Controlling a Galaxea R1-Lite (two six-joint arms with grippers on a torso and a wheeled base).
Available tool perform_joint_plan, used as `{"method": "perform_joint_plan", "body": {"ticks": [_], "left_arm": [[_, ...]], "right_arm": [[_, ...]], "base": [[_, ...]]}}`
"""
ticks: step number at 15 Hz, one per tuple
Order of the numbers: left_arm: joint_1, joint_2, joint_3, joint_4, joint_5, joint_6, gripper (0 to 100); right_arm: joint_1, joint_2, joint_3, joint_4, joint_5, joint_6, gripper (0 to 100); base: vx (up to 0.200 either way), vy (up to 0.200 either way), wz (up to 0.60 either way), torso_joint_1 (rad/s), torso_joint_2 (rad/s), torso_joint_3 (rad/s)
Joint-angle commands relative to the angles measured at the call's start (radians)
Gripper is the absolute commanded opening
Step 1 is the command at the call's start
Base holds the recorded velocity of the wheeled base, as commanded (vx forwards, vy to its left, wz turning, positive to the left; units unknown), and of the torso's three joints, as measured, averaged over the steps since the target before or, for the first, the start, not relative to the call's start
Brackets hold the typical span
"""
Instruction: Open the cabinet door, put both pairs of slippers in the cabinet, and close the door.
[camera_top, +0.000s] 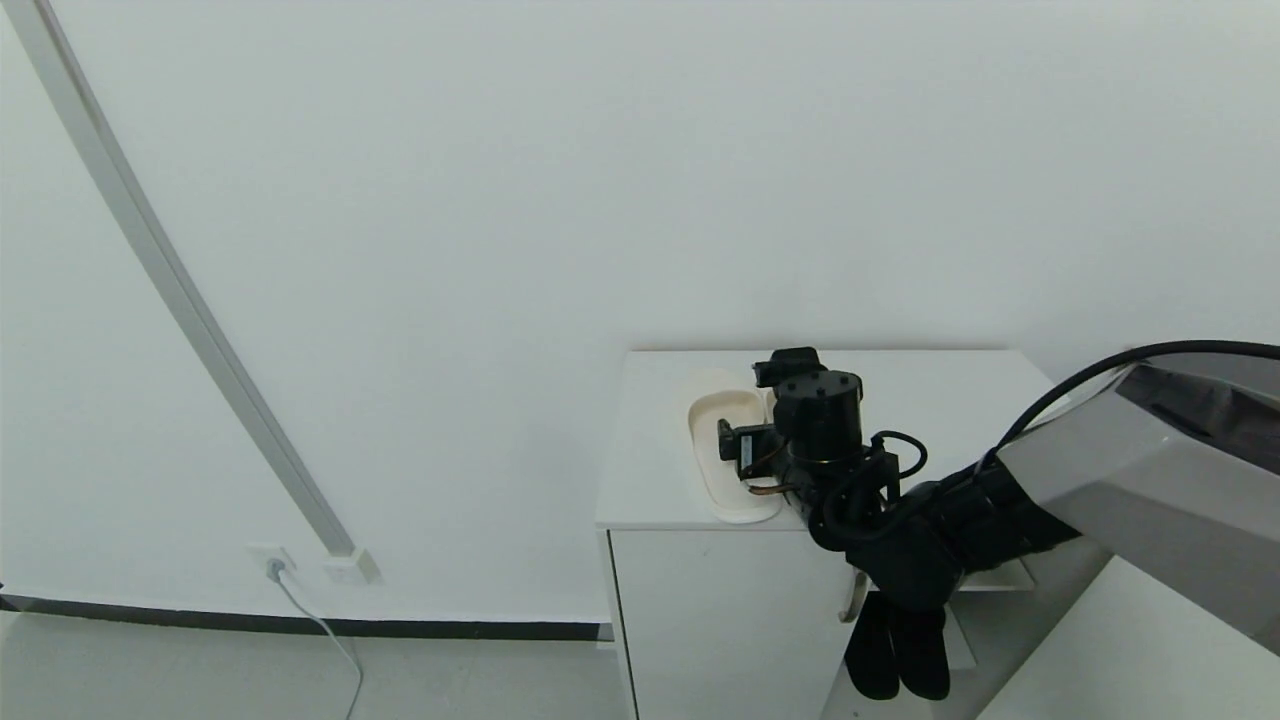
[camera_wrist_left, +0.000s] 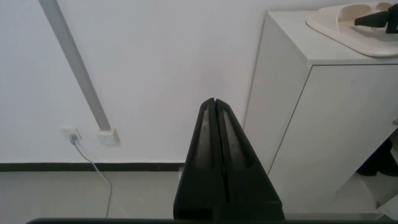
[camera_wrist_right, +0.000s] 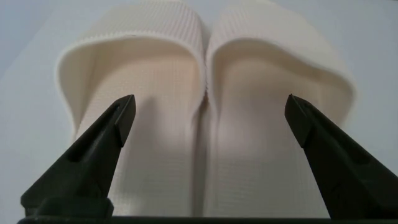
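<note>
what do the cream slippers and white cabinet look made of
Cream slippers: probably soft foam or rubber, matte, with fine moulded ribbing across the straps. White cabinet: likely painted or laminated board, judging by flat, smooth, matte panels.

Soft, even, bright light spreads over the white wall and the cabinet, leaving only faint, diffuse shadows. In the head view the conduit bows toward the left edge, a wide-lens distortion. Close up, the slippers are evenly lit, with shade in the seam between them. The fingers of the right gripper read as dark silhouettes.
</note>
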Motion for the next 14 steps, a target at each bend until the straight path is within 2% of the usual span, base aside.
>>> {"method": "perform_joint_plan", "body": {"ticks": [1, 8, 9, 14], "left_arm": [[0.001, 0.001, 0.0, 0.0, 0.0, 0.0, 0], [0.001, 0.001, 0.0, -0.002, 0.005, 0.0, 0], [0.001, 0.001, 0.0, 0.0, 0.005, -0.002, 0], [0.001, 0.001, 0.0, -0.002, 0.005, -0.002, 0]], "right_arm": [[-0.004, 0.05, -0.043, 0.0, -0.001, 0.0, 100], [-0.027, 0.109, -0.12, 0.006, 0.001, -0.003, 100], [-0.03, 0.109, -0.123, 0.006, 0.001, -0.003, 0], [-0.03, 0.106, -0.124, 0.003, 0.001, -0.003, 0]], "base": [[0.0, 0.0, 0.0, 0.0, 0.0, 0.0], [0.0, 0.0, 0.0, 0.0, 0.0, 0.0], [0.0, 0.0, 0.0, 0.0, 0.0, 0.0], [0.0, 0.0, 0.0, 0.0, 0.0, 0.0]]}}
